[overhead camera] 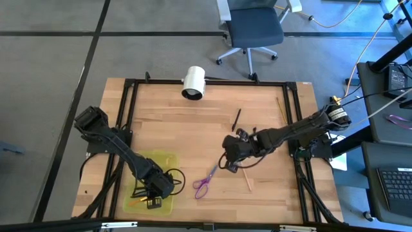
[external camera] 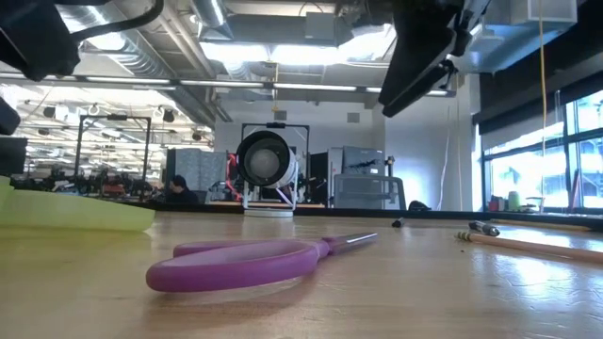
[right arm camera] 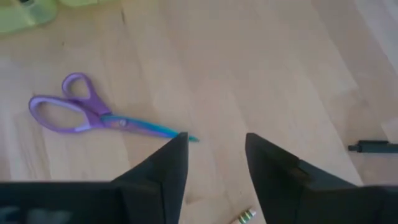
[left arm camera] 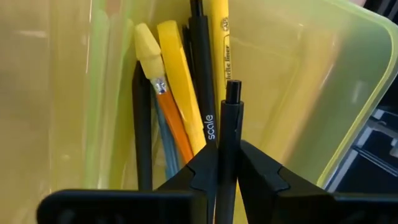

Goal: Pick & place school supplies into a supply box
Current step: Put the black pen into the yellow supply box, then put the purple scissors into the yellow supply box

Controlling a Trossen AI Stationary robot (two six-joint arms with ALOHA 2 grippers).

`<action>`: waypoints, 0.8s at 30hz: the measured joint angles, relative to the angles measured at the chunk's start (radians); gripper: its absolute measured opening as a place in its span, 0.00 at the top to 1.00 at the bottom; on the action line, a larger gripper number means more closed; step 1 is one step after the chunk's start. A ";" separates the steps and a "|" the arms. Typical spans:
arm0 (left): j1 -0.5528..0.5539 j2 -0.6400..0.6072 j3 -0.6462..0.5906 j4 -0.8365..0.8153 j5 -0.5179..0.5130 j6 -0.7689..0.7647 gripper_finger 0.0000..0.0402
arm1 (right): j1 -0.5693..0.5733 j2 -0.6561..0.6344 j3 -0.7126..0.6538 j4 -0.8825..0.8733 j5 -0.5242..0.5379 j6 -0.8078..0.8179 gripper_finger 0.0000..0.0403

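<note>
My left claw point(left arm camera: 217, 171) hangs over the box point(overhead camera: 168, 156), at seven o'clock on the desk point(overhead camera: 193, 129), clamped on a black pen point(left arm camera: 229, 149). This is the drop: I judge the next move is to let go so the pen falls among the pens and pencils point(left arm camera: 177, 106) already inside. One black barrel there reads "scale"; print on a yellow one is too small to read. My right claw point(right arm camera: 214, 162) hovers mid-desk, parted and empty, above bare wood. The scissors point(overhead camera: 206, 182) lie at six o'clock, between box and right claw, likely next.
</note>
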 joint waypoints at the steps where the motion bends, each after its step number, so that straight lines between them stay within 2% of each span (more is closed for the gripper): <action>1: 0.000 0.000 0.000 0.000 -0.005 0.005 0.87 | 0.003 0.000 0.000 0.000 0.000 -0.005 0.59; 9: 0.000 0.000 0.000 0.000 -0.024 -0.007 0.85 | 0.027 0.000 0.000 0.000 0.000 -0.010 0.59; 12: 0.001 0.000 0.000 0.000 -0.025 -0.034 0.83 | 0.045 0.000 0.000 0.000 0.000 -0.066 0.59; 16: 0.001 -0.001 0.000 0.000 -0.024 -0.056 0.76 | 0.071 0.000 0.000 0.000 -0.001 -0.162 0.59; 24: 0.000 -0.008 0.079 0.007 -0.023 0.008 0.60 | 0.114 0.000 0.000 0.000 0.009 -0.108 0.59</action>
